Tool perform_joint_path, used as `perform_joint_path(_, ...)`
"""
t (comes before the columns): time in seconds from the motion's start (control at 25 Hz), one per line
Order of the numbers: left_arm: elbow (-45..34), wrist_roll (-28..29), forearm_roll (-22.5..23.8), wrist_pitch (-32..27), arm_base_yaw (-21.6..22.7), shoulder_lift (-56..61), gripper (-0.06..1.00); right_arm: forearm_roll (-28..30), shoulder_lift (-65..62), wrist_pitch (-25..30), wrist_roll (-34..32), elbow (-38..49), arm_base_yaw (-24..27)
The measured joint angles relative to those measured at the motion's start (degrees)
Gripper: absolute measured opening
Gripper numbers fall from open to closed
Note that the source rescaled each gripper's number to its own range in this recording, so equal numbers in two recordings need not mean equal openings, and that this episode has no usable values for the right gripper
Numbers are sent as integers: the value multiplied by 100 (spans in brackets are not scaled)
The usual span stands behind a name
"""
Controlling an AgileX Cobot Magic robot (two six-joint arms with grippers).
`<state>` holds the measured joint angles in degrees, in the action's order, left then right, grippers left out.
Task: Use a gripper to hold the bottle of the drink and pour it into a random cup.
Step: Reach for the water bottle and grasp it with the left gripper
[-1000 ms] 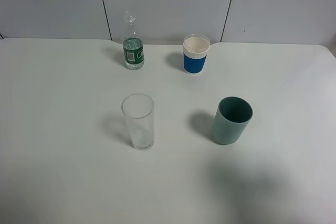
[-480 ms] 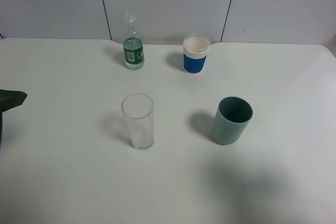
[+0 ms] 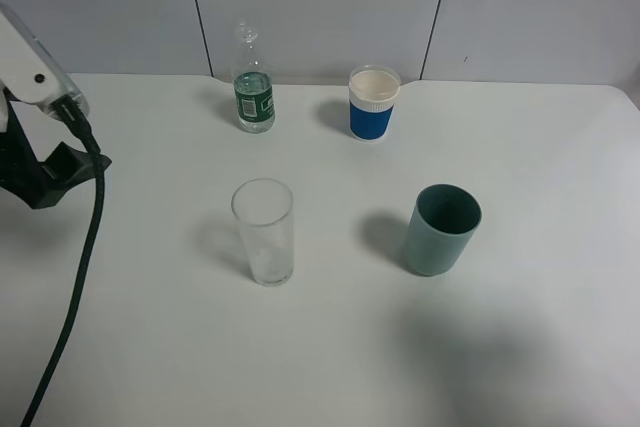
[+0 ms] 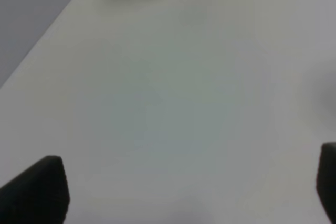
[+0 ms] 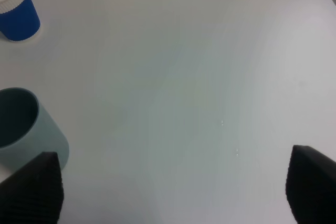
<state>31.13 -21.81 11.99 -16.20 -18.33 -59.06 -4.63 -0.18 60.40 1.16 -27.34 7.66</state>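
Note:
The bottle (image 3: 254,97), clear with a green-and-white label, stands upright at the back of the white table (image 3: 150,327). The clear glass (image 3: 264,232) stands upright in front of it, near the middle. My left gripper (image 3: 58,171), black with a white bracket and a trailing black cable (image 3: 75,287), hovers at the far left, well apart from both. In the left wrist view its fingertips (image 4: 37,190) stand wide apart over bare table, so the left gripper (image 4: 181,192) is open and empty. My right gripper (image 5: 170,187) is open and empty, out of the exterior view.
A blue cup with a white rim (image 3: 374,104) stands at the back, right of the bottle; it also shows in the right wrist view (image 5: 18,11). A teal cup (image 3: 442,229) stands right of the glass and shows in the right wrist view (image 5: 21,124). A grey panelled wall runs behind the table.
My left gripper has come in from the left edge and moved up and to the right, with its bracket and cable now in view. Bottle and cups have not moved.

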Motion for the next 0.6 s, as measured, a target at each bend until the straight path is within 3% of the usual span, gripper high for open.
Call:
perform_joint_path(0.36,0,250,764,1144,0,-1036,88,0,0,0,0,0,0)
perform_joint_path(0.6,0,1245,1654,2020,0,-1670,87,0,0,0,0,0,0)
